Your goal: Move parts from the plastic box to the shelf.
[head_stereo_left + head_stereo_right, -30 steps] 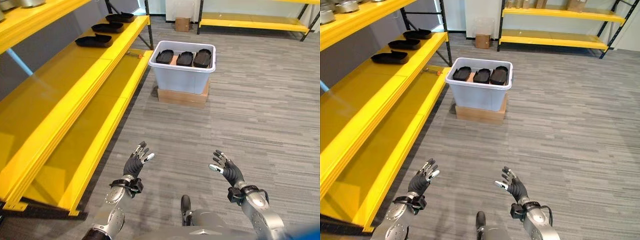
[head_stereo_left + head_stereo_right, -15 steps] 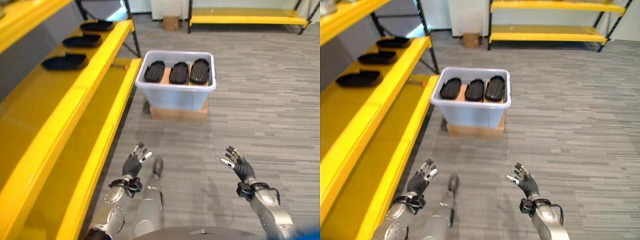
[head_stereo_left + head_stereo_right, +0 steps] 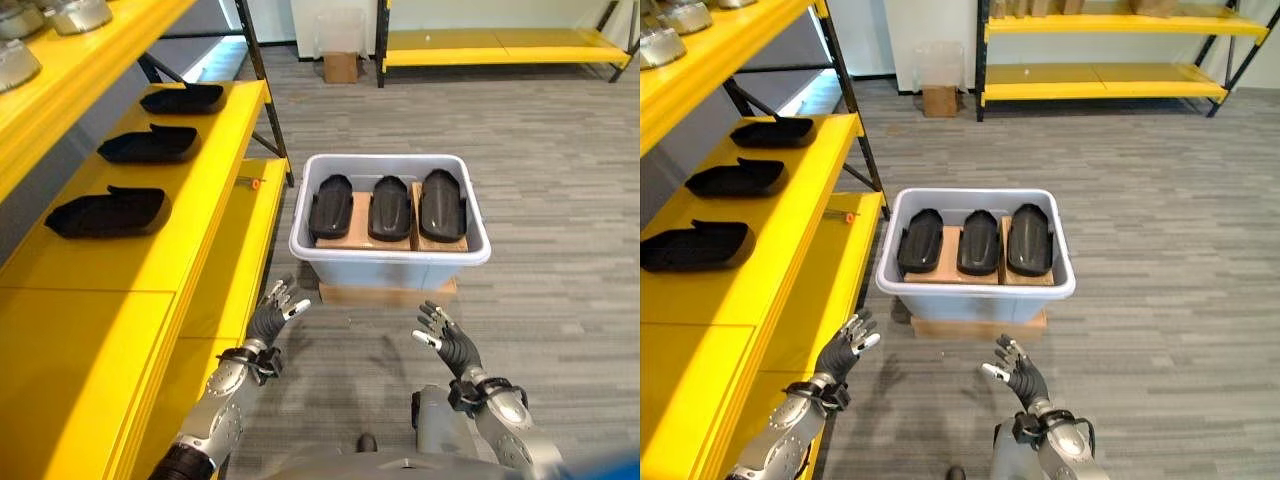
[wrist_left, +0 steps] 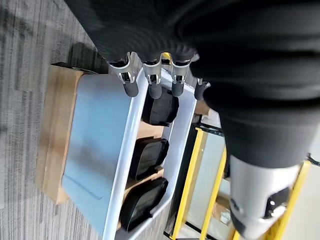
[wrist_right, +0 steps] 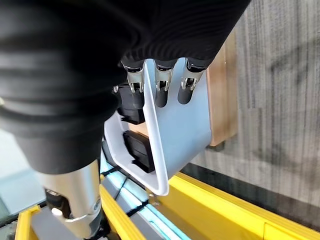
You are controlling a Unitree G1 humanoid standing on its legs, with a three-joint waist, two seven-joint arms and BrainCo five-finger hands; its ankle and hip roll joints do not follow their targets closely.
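Three black parts (image 3: 389, 207) lie side by side in the plastic box (image 3: 390, 265), mid-frame, long ends pointing away. My left hand (image 3: 275, 313) and right hand (image 3: 444, 340) are spread, empty.

Warehouse or stockroom, long yellow shelving racks (image 3: 150, 250), grey carpet floor (image 3: 540, 150), cardboard box (image 3: 341, 66) by far wall

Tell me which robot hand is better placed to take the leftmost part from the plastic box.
Probably the left robot hand. It is open, just short of the plastic box on the side of the leftmost part. The right robot hand, also open, is nearer the box's right half.
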